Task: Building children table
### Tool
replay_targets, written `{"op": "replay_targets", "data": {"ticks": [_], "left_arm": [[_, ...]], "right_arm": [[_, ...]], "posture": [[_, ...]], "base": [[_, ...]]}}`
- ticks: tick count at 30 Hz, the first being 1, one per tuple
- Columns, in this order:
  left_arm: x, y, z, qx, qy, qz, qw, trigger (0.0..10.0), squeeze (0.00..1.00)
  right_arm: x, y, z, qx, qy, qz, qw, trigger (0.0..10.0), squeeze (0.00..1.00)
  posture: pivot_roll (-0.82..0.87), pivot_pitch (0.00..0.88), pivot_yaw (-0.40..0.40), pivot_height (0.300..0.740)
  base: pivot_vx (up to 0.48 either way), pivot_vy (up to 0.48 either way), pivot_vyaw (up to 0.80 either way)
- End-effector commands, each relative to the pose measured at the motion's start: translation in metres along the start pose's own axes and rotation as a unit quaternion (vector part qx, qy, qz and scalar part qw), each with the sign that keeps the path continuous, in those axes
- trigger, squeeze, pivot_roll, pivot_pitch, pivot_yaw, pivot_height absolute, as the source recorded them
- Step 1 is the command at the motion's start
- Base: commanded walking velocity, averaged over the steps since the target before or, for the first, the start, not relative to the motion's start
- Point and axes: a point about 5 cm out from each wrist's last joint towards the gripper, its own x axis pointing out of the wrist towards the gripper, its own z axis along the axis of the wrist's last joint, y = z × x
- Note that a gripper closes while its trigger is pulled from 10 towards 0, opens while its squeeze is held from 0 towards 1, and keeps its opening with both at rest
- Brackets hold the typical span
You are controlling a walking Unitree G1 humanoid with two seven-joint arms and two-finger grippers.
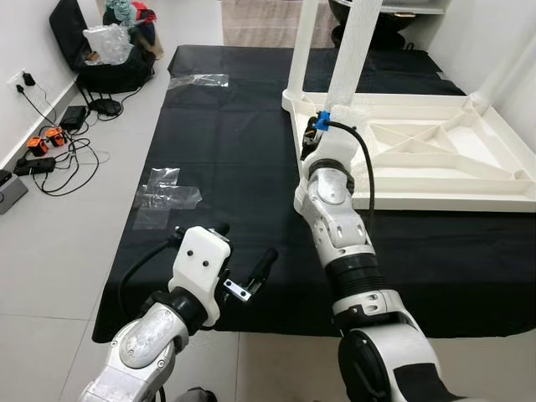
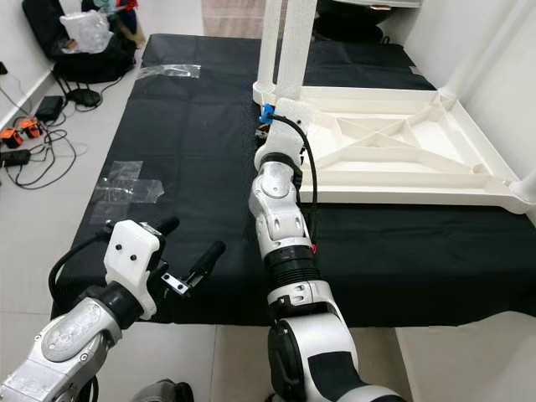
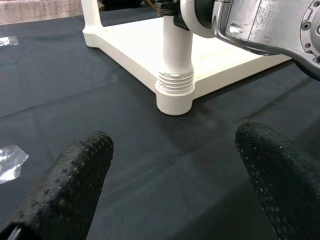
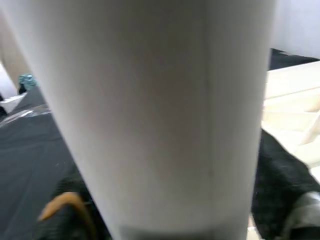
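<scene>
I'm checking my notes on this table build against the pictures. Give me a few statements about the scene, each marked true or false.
1. The white plastic tabletop lies upside down on the black cloth. True.
2. The right gripper is closed around a white table leg. True.
3. The left gripper holds a leg. False: it is open and empty.
4. The clear plastic wrappers lie on the tabletop. False: they lie on the cloth.
</scene>
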Motion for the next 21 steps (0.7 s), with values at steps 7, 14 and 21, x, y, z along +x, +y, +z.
{"op": "replay_targets", "data": {"ticks": [7, 14, 21], "left_arm": [[0.001, -0.005, -0.008, -0.007, 0.012, -0.008, 1.0, 10.0, 0.0], [0.002, -0.005, -0.008, -0.008, 0.007, -0.009, 1.0, 10.0, 0.0], [0.004, -0.005, -0.008, -0.009, 0.004, -0.01, 1.0, 10.0, 0.0]], "right_arm": [[-0.002, 0.003, 0.016, 0.01, -0.021, 0.046, 0.999, 10.0, 0.0], [-0.001, -0.01, 0.022, 0.029, -0.028, 0.141, 0.989, 10.0, 0.0], [0.001, -0.027, 0.003, 0.058, 0.008, 0.273, 0.96, 10.0, 0.0]], "posture": [[0.08, 0.101, -0.077, 0.74], [0.07, 0.093, -0.077, 0.74], [0.07, 0.085, -0.077, 0.74]], "base": [[0.0, 0.0, 0.0], [0.0, 0.0, 0.0], [0.0, 0.0, 0.0]]}}
